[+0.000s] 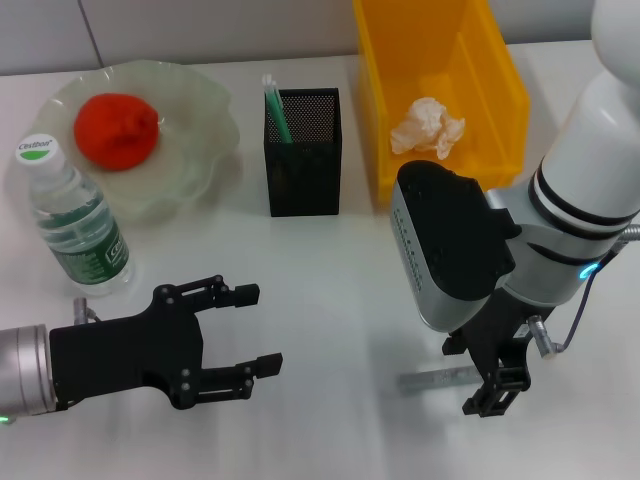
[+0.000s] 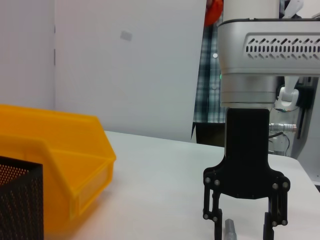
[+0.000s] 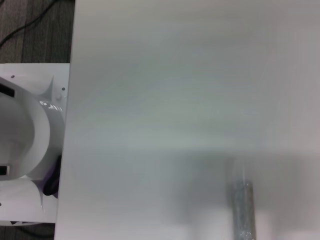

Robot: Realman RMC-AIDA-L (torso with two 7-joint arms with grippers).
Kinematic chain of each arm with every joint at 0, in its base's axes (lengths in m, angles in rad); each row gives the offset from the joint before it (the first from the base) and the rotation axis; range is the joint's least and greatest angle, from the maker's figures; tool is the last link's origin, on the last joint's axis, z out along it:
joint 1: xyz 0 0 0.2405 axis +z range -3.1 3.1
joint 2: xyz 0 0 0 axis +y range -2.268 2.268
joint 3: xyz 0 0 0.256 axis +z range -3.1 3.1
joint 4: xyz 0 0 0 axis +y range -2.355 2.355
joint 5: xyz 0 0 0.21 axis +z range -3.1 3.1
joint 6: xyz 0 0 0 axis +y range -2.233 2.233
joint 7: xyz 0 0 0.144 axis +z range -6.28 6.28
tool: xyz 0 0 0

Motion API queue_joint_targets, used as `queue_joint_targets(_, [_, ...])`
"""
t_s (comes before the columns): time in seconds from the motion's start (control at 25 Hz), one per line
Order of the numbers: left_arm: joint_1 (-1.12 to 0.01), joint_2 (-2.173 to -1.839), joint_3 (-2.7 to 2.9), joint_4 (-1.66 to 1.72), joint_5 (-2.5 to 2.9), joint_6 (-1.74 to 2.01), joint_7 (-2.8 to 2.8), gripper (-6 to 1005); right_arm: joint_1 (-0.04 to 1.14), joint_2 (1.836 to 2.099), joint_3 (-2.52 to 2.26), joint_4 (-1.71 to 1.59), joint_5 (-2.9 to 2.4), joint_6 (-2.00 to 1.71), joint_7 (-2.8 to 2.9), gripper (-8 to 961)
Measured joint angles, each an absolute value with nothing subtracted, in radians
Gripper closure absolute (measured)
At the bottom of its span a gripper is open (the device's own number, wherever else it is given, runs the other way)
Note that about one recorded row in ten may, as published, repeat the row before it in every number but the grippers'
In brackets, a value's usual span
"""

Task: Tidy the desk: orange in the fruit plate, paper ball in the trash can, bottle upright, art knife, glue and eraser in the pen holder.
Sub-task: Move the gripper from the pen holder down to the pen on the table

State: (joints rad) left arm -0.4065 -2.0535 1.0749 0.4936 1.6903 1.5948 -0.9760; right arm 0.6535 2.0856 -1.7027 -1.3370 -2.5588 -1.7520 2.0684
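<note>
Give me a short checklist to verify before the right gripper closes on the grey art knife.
1. Right gripper over art knife, fingers on either side of it in the left wrist view: ok.
2. Right gripper open: ok.
3. Left gripper well apart, open: ok.
4. Pen holder upright, with room inside: ok.
5. Orange in fruit plate, paper ball in yellow bin, bottle upright: ok.
6. Glue, eraser position: cannot tell.

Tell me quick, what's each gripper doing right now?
Left gripper: open, empty, hovering over the table.
Right gripper: open, straddling the art knife, not gripping it yet.
</note>
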Motion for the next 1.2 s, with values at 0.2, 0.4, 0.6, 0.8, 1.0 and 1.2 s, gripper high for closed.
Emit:
queue_joint_targets(0.2, [-0.398,-2.054,1.074,0.496,1.690,1.596,-0.976,216,0.655,2.086,-1.728,-1.327,-2.559,-1.741,2.070,327])
queue_joint_targets(0.4, [-0.397,-2.056,1.075,0.497,1.691,1.598,-0.976,217,0.655,2.086,-1.745,-1.318,-2.559,-1.726,2.081,339])
queue_joint_targets(0.6, [-0.397,-2.057,1.077,0.495,1.690,1.608,-0.975,217,0.660,2.086,-1.752,-1.311,-2.566,-1.723,2.095,351])
queue_joint_targets(0.8, [-0.397,-2.057,1.077,0.494,1.695,1.612,-0.974,217,0.659,2.086,-1.767,-1.304,-2.573,-1.705,2.108,387])
queue_joint_targets(1.0, [-0.397,-2.060,1.077,0.494,1.700,1.612,-0.972,218,0.658,2.086,-1.777,-1.290,-2.574,-1.693,2.111,401])
queue_joint_targets(1.2, [-0.397,-2.060,1.077,0.493,1.701,1.615,-0.971,220,0.657,2.087,-1.781,-1.284,-2.574,-1.687,2.111,408])
